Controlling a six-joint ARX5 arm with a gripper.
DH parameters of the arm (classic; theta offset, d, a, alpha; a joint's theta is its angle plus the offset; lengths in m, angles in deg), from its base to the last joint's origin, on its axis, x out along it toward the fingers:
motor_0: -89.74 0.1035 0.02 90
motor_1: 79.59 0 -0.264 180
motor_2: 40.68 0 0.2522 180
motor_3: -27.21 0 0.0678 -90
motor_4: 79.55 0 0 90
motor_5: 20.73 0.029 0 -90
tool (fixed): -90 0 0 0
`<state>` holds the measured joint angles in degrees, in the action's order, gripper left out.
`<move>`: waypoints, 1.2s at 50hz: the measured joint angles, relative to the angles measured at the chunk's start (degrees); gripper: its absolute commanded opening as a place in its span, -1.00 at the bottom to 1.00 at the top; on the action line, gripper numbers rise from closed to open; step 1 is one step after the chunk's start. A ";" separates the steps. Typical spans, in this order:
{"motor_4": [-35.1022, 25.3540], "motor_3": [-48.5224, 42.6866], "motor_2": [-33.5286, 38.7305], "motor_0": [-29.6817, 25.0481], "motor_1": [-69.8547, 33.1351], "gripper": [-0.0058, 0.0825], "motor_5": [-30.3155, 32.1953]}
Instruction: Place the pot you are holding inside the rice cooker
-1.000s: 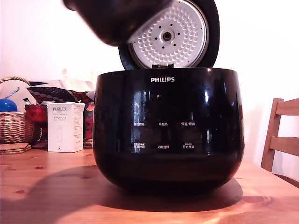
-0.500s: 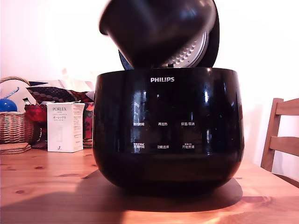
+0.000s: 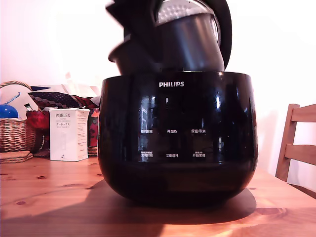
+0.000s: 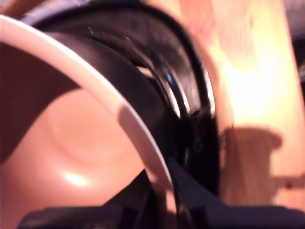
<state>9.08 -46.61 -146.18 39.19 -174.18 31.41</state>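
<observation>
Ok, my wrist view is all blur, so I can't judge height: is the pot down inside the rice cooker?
Observer: Not seated. In the exterior view the pot is tilted, with most of its wall showing above the rim of the rice cooker.
Operator: Is the lid out of the way?
Observer: Yes, the lid stands open, upright behind the pot.
Operator: Anything close beside the cooker?
Observer: A white box stands on the table at the exterior view's left, apart from the cooker.
</observation>
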 measured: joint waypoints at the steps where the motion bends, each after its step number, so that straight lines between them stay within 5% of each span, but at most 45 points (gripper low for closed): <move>1: 0.26 -0.09 0.00 -0.07 -0.11 -0.92 1.14; 32: 1.88 -0.79 0.00 -0.37 -0.42 -0.92 6.56; 60: 1.77 -0.85 -0.13 -0.42 -0.42 -0.67 6.54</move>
<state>10.85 -47.46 -146.31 38.78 -174.60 37.95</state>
